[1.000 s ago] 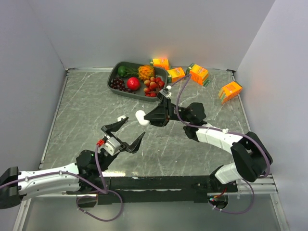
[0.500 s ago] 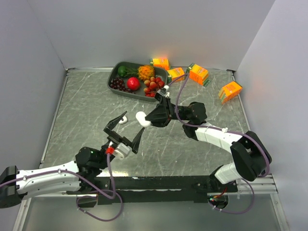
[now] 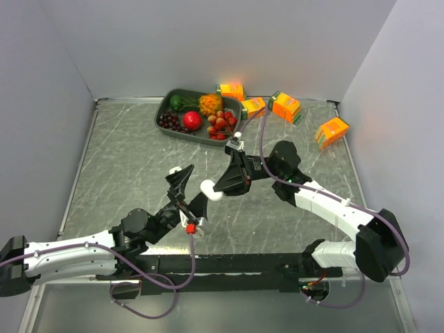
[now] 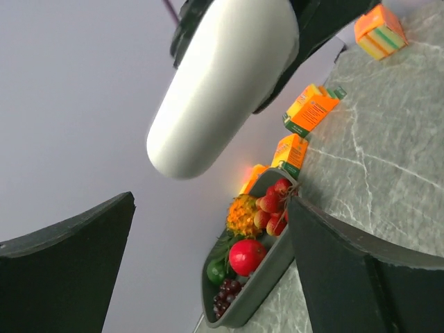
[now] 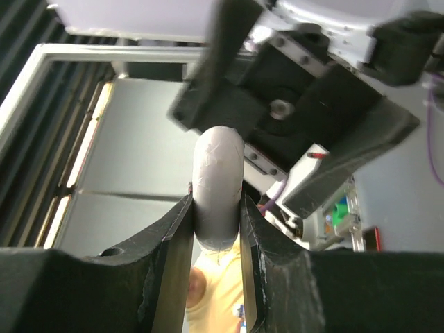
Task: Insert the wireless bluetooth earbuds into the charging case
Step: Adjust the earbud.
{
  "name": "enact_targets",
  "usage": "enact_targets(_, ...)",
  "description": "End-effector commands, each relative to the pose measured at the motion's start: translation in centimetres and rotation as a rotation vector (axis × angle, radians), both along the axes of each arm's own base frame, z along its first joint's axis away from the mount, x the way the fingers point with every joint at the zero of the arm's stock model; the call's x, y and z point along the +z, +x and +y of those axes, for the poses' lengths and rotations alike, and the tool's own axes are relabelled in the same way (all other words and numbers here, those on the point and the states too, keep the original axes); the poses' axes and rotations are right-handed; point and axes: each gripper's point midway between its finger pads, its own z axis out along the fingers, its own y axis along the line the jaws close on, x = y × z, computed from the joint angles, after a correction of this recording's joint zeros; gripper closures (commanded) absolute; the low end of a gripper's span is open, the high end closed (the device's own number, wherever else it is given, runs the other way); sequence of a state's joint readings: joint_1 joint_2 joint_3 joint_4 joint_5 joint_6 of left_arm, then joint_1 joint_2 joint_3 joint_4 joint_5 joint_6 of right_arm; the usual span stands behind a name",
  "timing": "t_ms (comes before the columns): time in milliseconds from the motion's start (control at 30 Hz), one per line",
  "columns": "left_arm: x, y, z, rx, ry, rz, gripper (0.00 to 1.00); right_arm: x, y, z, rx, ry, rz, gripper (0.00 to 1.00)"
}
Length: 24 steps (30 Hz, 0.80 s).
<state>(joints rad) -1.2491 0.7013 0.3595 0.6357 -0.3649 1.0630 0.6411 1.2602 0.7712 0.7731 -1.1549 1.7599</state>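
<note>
Right jaws: clamped on white charging case (image 3: 208, 189), raised above desk (image 3: 125, 159) | left jaws: apart, facing the case, not touching | earbuds: only a small white bit (image 3: 175, 169) on desk, unclear | step: case presented; next, I judge, left jaws must steady or open it.

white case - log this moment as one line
right hand: shut on white case | left hand: open, aimed at case, no contact | earbuds: none in view

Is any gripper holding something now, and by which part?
The right gripper clamps the white charging case by one end; the left gripper is open, empty.
</note>
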Motion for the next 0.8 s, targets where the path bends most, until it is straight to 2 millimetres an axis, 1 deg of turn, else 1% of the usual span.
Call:
enact_targets(0,0.7,-0.1,0.0,0.026,0.112,-0.064,0.04,-1.2,-0.4,-0.8,0.014,-0.189,-0.012,1.00)
enact_targets(33,0.3,-0.1,-0.1,0.021,0.136,-0.060,0.04,-1.5,-0.3,-1.1,0.011,-0.196,-0.060,1.00)
enact_targets(100,-0.2,-0.1,-0.1,0.030,0.159,-0.053,0.04,-1.8,0.4,-1.6,-0.006,-0.243,-0.021,1.00)
enact_targets(133,-0.7,-0.2,-0.3,0.031,0.179,-0.050,0.04,-1.9,0.6,-1.9,-0.014,-0.246,-0.042,1.00)
enact_targets(167,-0.8,-0.1,-0.3,0.041,0.182,-0.046,0.04,-2.1,1.2,-2.1,-0.031,-0.264,-0.031,1.00)
enact_targets(200,-0.9,0.2,0.1,0.074,0.166,-0.027,0.04,-1.9,1.3,-2.4,-0.036,-0.286,-0.017,1.00)
enact_targets(267,0.2,0.5,0.5,0.121,0.078,0.004,0.04,-2.0,1.7,-2.7,-0.051,-0.301,-0.051,1.00)
enact_targets(300,1.5,0.8,0.8,0.147,-0.004,0.043,0.04,-1.8,2.0,-3.0,-0.063,-0.317,-0.040,1.00)
enact_targets(333,1.4,1.7,1.5,0.237,-0.035,0.102,0.04,-2.0,2.2,-3.1,-0.070,-0.321,-0.064,1.00)
enact_targets(367,-0.4,2.1,1.3,0.269,0.075,0.165,0.04,-2.0,2.4,-3.2,-0.074,-0.325,-0.065,1.00)
enact_targets(400,1.8,2.0,0.8,0.250,-0.042,0.290,0.04,-2.0,2.7,-3.5,-0.084,-0.327,-0.070,1.00)
enact_targets(433,1.4,2.0,-0.7,0.166,-0.021,0.354,0.04,-2.2,2.8,-3.6,-0.085,-0.334,-0.064,1.00)
enact_targets(467,-0.1,1.3,-1.4,0.097,-0.005,0.468,0.04,-2.6,3.0,-3.7,-0.087,-0.345,-0.052,1.00)
enact_targets(500,0.8,1.3,-1.6,0.061,-0.052,0.491,0.04,-3.1,3.0,-3.7,-0.083,-0.351,-0.051,1.00)
enact_targets(533,1.5,1.7,-1.0,0.068,-0.116,0.495,0.04,-3.6,3.3,-4.0,-0.090,-0.362,-0.032,1.00)
enact_targets(567,1.7,2.0,-0.6,0.086,-0.179,0.500,0.04,-4.8,3.4,-4.0,-0.080,-0.379,0.000,1.00)
enact_targets(600,2.1,2.3,-0.2,0.091,-0.265,0.479,0.04,-5.4,3.6,-4.1,-0.081,-0.385,0.013,1.00)
enact_targets(633,1.8,2.5,0.2,0.113,-0.298,0.485,0.04,-5.9,3.9,-4.2,-0.086,-0.391,0.024,1.00)
enact_targets(667,1.5,2.5,0.2,0.104,-0.302,0.492,0.04,-6.2,3.9,-4.2,-0.086,-0.389,0.025,1.00)
enact_targets(700,0.5,2.1,0.0,0.074,-0.285,0.479,0.04,-6.8,3.8,-4.2,-0.085,-0.394,0.055,1.00)
enact_targets(733,0.1,1.5,-0.3,0.032,-0.272,0.460,0.04,-6.7,3.6,-4.3,-0.085,-0.384,0.056,1.00)
enact_targets(767,0.0,0.6,-0.9,-0.046,-0.242,0.406,0.04,-6.8,3.7,-4.3,-0.092,-0.378,0.052,1.00)
